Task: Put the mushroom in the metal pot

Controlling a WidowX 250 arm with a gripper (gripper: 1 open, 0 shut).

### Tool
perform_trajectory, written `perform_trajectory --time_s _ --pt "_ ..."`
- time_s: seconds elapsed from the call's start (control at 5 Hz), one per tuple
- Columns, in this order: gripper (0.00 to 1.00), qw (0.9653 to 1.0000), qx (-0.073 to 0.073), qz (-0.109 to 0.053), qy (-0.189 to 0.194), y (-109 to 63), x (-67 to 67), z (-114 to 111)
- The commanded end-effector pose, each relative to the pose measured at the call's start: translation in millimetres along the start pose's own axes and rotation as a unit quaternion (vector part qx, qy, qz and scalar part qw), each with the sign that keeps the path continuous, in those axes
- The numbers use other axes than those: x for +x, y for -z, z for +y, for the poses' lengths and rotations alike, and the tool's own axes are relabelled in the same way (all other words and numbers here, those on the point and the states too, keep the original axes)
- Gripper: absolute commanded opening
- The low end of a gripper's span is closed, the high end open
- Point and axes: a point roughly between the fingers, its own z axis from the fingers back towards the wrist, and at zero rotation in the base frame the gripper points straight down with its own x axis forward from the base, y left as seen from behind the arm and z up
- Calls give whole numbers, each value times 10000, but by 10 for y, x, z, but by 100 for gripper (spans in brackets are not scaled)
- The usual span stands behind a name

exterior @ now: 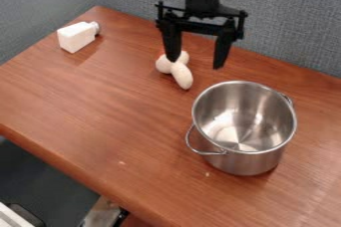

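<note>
The mushroom [174, 69] lies on its side on the wooden table [94, 102], its cream stem toward me and its orange-brown cap mostly hidden behind a finger. My gripper [196, 55] hangs straight down just above it, open, with its left finger [170, 50] over the cap and its right finger [222, 54] to the right of the stem. Nothing is gripped. The metal pot [244, 126] stands upright to the lower right of the mushroom, shiny and wide, its thin handle lying against the front wall.
A white rectangular block [78, 36] lies near the table's back left corner. The table's front edge runs diagonally at the lower left, with a drop to the floor beyond. A grey wall stands behind the table.
</note>
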Motion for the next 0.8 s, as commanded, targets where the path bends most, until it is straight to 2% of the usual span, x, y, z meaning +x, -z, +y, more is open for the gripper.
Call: perform_trajectory --time_s 0.0,0.2,0.4,0.6 --pt "100 9972 19 -529 -523 -64 243 66" --pt "100 9925 118 -646 -1027 112 452 81" --pt "100 9895 -4 -581 -1321 343 564 150" --pt "100 9842 -159 -511 -1690 525 641 247"
